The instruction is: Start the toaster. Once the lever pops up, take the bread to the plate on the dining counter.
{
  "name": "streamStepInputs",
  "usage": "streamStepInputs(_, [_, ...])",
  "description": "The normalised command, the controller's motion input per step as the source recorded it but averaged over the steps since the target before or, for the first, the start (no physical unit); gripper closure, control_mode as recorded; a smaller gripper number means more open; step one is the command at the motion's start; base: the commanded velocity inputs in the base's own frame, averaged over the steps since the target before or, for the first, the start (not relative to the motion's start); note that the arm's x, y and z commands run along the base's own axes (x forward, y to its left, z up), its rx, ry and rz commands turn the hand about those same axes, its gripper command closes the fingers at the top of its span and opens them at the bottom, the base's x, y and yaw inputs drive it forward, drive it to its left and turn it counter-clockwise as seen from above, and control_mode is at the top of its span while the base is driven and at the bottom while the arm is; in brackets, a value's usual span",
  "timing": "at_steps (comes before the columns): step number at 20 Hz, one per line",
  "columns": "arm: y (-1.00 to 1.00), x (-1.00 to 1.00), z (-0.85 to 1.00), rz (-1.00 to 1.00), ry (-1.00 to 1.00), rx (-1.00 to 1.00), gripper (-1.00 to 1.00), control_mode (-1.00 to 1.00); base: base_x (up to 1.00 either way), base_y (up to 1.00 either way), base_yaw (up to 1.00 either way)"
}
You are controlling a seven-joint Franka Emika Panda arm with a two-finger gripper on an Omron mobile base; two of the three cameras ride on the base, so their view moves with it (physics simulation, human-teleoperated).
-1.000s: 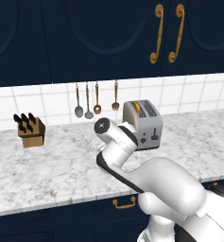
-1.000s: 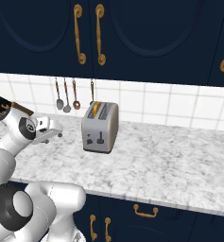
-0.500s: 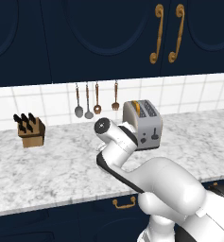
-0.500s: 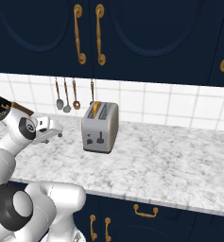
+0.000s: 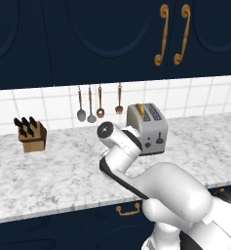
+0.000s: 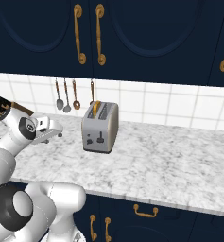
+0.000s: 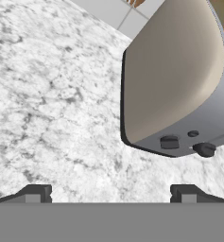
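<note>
Hand view: we see the gripper [image 7: 109, 193] with its two dark finger tips standing wide apart and nothing between them, poised above bare marble just short of the toaster [image 7: 175, 80]. The wide stance suits an approach, we judge, since the first step, pressing the lever [image 7: 205, 150], calls for contact rather than a grasp. The lever projects from the lower end face beside the small dark dial [image 7: 169, 142], apart from both finger tips and off to one side of the gripper's line. In the right base view, the gripper [image 6: 51, 133] is level with the toaster's [image 6: 100, 127] lower half and to the side of it, with open worktop [image 6: 170, 165] between them. The bread [image 6: 96, 107] stands upright in one slot, its golden crust above the top, so it sits ready for toasting. The lever [image 6: 100, 138] is in the lower part of the end face that looks toward the front edge of the worktop. We judge the run toward that face free of obstruction. The hanging utensils [image 6: 66, 96] lie against the tiled wall behind the toaster, well apart from the arm's path. In the left base view, the knife block [image 5: 30, 135] stands far to the side, near the wall. The worktop's front edge lies near the arm.
</note>
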Motion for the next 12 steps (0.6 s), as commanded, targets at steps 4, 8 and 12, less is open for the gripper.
streamStepInputs(4, [0.00, 0.00, 0.00, 0.00, 0.00, 0.00, -1.00, -1.00, 0.00, 0.00, 0.00])
streamStepInputs(8, [0.00, 0.00, 0.00, 0.00, 0.00, 0.00, -1.00, -1.00, 0.00, 0.00, 0.00])
streamStepInputs(12, [0.00, 0.00, 0.00, 0.00, 0.00, 0.00, -1.00, -1.00, 0.00, 0.00, 0.00])
